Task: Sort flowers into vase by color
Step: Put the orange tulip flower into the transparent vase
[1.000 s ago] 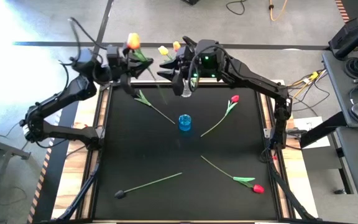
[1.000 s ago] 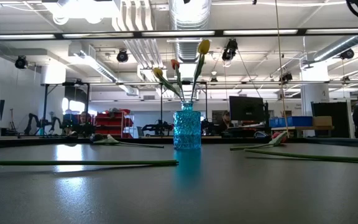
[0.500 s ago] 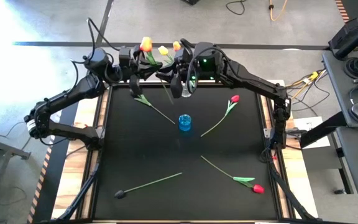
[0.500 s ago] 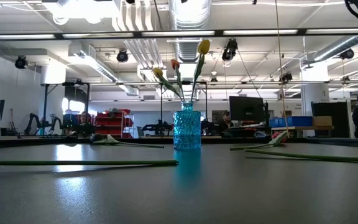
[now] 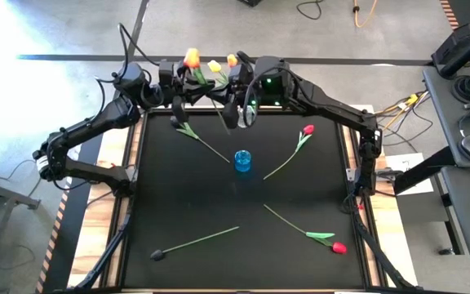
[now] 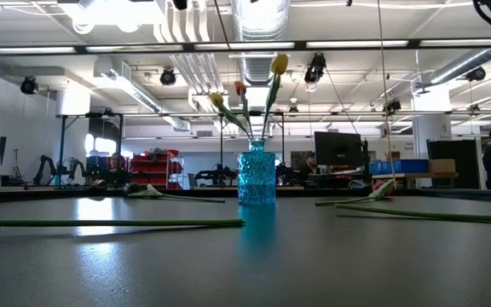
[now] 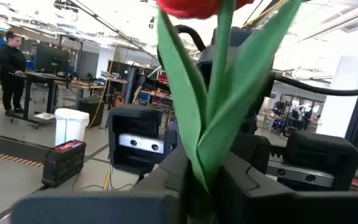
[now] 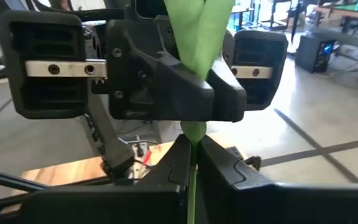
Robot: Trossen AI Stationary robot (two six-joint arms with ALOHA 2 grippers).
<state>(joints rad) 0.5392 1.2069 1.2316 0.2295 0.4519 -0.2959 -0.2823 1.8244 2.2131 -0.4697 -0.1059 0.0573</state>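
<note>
Currently, you have both grippers meeting above the far edge of the table (image 5: 161, 175), each on the same tulip. Note that the right gripper (image 8: 190, 157) has its jaws pressed together on the tulip's green stem (image 8: 192, 180), pinching it just below the leaves. Facing it, the left gripper (image 7: 205, 177) has its fingers close around the stem where the leaves (image 7: 191, 112) begin; you cannot tell from these views whether they clamp it or merely enclose it. This tulip (image 5: 192, 57) stands with its orange-red head up, between the two wrists in the high view. Observe the empty blue vase (image 5: 243, 160) near the table's centre and the clear vase near the far edge, the latter already holding three flowers (image 6: 250, 94) with yellow and orange heads. Four more tulips lie flat on the black surface: one green-stemmed near the left gripper (image 5: 198, 137), one red-headed to the blue vase's right (image 5: 308, 129), one red-headed at the near right (image 5: 338, 246), and one at the near left (image 5: 194, 242). The first one's stem ends close beside the blue vase.
</note>
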